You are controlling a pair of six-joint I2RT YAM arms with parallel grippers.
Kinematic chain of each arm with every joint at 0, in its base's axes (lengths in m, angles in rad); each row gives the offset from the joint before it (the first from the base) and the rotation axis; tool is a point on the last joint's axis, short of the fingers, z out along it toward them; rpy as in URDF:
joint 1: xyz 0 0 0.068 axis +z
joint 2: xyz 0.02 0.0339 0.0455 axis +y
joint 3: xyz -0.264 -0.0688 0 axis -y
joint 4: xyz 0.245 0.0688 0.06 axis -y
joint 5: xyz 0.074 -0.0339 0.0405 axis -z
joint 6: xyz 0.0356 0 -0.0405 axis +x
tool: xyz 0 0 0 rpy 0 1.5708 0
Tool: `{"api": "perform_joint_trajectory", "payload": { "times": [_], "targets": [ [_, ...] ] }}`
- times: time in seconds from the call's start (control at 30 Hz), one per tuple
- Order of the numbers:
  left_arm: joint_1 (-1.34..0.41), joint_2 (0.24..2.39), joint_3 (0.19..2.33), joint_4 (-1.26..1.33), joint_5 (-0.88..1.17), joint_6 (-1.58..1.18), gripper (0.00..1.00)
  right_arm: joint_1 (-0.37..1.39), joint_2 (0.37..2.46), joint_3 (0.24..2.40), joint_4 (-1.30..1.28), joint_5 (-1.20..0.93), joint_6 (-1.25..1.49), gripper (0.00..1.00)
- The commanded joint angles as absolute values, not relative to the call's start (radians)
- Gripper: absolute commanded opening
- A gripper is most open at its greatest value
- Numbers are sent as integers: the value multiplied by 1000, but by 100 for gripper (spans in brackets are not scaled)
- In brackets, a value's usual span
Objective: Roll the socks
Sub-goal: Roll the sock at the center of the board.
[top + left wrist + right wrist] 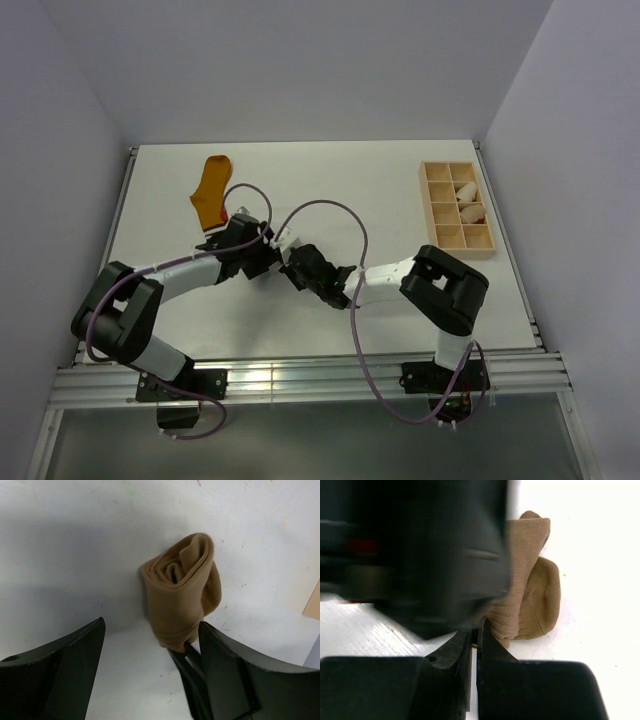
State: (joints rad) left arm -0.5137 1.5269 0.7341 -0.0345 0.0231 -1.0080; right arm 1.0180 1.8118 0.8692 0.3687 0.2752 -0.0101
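The tan-brown sock (182,587) lies on the white table as a loose roll, its open coil facing up. My left gripper (152,625) is open; its two black fingers (65,672) straddle the lower end of the roll, and the right one stands close beside it. My right gripper (476,639) is shut, its tips pinching the tan-brown sock (532,595) at its near edge. In the top view both grippers (262,255) (302,266) meet at the table's middle and hide this sock. The mustard-orange sock (212,188) lies flat at the far left.
A wooden compartment tray (437,212) with small white bundles stands at the far right. The blurred black body of the left gripper (420,555) fills the upper left of the right wrist view. Cables loop over both arms.
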Motion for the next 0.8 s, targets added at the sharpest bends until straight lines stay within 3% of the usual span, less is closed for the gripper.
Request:
{"api": "perform_joint_trajectory", "payload": {
  "times": [0.0, 0.37, 0.77],
  "targets": [
    [-506, 1447, 700, -9, -40, -1043, 81, 942, 1793, 813, 342, 63, 121, 0],
    [-466, 1417, 626, 113, 15, -1038, 78, 694, 1894, 772, 509, -530, 366, 0],
    [-468, 1497, 646, 202, 92, -1009, 70, 537, 2051, 749, 767, -807, 679, 0]
  ]
}}
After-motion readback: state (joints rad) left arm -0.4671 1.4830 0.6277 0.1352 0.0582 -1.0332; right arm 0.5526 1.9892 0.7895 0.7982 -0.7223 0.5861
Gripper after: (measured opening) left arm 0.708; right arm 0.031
